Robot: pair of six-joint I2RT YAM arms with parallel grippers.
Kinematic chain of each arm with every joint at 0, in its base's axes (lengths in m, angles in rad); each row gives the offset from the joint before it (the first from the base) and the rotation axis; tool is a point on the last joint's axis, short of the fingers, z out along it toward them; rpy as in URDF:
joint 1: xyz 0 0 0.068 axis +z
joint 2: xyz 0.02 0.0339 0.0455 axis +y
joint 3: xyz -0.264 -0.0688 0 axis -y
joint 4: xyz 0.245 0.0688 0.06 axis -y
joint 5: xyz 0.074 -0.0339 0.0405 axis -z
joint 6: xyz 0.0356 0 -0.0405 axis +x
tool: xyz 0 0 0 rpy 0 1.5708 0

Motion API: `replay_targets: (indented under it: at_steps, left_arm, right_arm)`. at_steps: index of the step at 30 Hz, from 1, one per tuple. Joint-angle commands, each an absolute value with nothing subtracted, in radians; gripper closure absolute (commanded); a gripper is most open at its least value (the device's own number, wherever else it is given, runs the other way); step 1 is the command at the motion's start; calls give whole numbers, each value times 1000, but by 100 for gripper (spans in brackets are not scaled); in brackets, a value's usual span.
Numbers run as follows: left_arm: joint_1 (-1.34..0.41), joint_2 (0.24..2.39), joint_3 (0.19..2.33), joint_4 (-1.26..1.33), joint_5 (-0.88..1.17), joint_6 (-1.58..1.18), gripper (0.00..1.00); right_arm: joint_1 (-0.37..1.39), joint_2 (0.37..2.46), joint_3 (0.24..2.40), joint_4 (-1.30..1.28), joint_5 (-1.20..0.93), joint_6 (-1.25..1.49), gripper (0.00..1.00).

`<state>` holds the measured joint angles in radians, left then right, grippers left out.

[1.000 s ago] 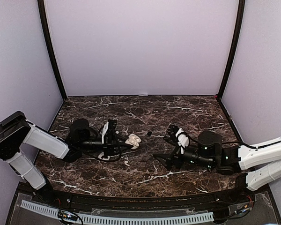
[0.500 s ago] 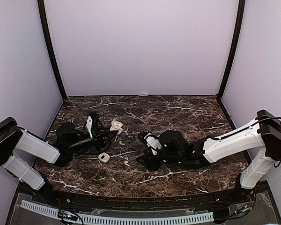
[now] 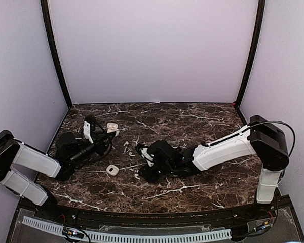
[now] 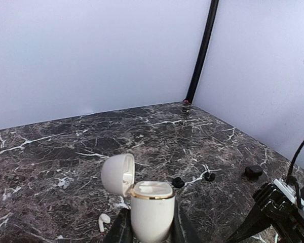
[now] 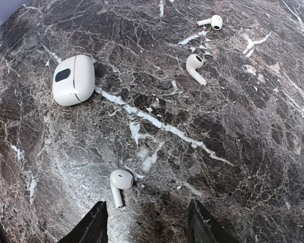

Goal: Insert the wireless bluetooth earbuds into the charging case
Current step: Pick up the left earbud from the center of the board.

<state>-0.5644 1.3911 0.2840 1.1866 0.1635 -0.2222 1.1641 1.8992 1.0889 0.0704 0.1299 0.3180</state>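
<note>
Swung left, right end effector (image 5: 147, 213) gapes beside an earbud (image 5: 119, 182); left end effector (image 4: 151, 229) clenches the charging case (image 4: 151, 205).

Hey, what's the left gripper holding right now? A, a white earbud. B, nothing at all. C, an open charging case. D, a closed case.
C: the left gripper grips a white charging case whose lid is flipped open.

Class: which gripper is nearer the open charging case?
Left. The left gripper is shut on the open charging case; the right gripper hovers well apart, over a white earbud.
</note>
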Motion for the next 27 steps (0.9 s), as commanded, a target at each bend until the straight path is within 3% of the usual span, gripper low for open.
replay_targets:
  at_steps: [1,22,27]
  left_arm:
    - [-553,1365,258,1197,95,-253,83]
    - [-552,1342,242,1184,39,-245,84]
    - [-552,1341,245,1179,47,-238,84]
  right_arm:
    - [1169,1948,1173,4,145,330,47]
    - [1209,2159,1489,-295,215,360,47]
    - [1209,2176,1507,-324,219,360,52]
